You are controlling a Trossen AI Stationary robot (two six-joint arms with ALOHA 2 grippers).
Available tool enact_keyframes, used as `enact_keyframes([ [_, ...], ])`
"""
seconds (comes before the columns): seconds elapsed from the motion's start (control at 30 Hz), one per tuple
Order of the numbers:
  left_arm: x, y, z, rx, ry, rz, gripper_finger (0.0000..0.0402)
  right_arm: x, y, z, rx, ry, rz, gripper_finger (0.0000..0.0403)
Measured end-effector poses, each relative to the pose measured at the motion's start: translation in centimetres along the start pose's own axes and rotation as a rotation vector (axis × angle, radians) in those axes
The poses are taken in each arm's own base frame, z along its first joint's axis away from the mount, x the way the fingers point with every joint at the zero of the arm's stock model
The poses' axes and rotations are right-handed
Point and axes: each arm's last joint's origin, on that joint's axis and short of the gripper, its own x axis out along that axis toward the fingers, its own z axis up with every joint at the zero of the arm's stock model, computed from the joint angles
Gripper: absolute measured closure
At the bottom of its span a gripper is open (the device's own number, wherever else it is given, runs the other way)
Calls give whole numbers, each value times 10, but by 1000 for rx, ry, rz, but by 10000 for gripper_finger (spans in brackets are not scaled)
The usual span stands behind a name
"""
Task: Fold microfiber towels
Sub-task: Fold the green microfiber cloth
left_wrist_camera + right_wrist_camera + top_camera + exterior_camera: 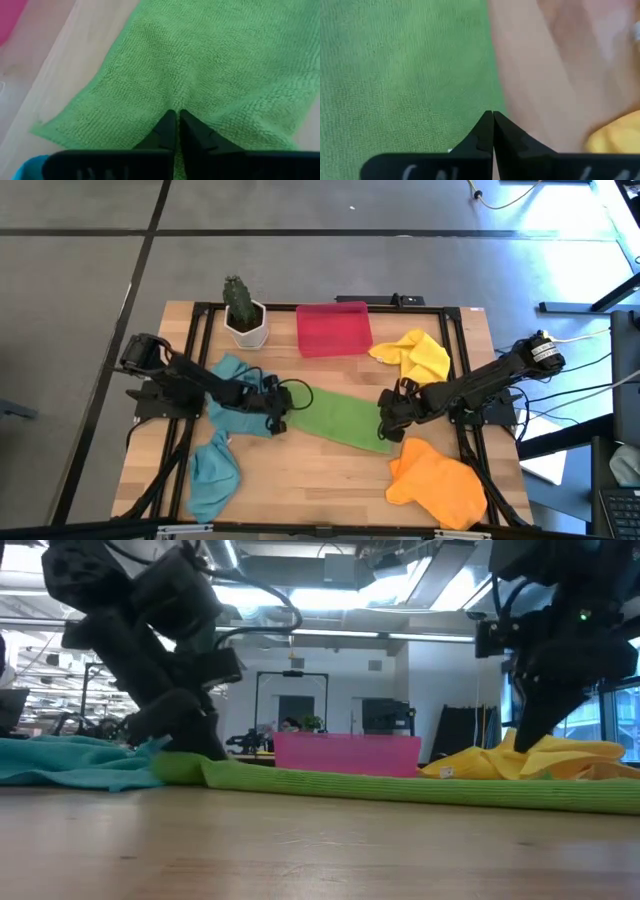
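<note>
Lime green microfiber towel [345, 420]: lies spread flat across the middle of the wooden tabletop [320, 490]. Left pincer [173, 122]: fingers pressed together, pinching the green cloth at its left end. Right pincer [492, 120]: fingers pressed together at the towel's right edge; a grip on the cloth cannot be confirmed. Two teal-blue towels [225, 435]: bunched at the left. Yellow towel [415, 355]: crumpled behind the right arm. Orange towel [440, 480]: front right. Red rectangular tray [333, 328] and potted cactus [243, 310]: far side.
</note>
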Motion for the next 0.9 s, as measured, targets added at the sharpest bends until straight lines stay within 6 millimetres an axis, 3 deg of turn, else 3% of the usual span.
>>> enact_keyframes([
  [0.23,3,12,10,90,4,-21,399,22,-8,-25,61,75,53,399],
  [0.4,5,20,24,238,-19,-8,397,26,-10,-34,117,99,57,400],
  [0.63,8,40,46,290,-20,48,391,18,8,-36,110,134,163,400],
  [0.9,2,55,78,424,29,145,326,7,33,-35,137,93,364,400],
])
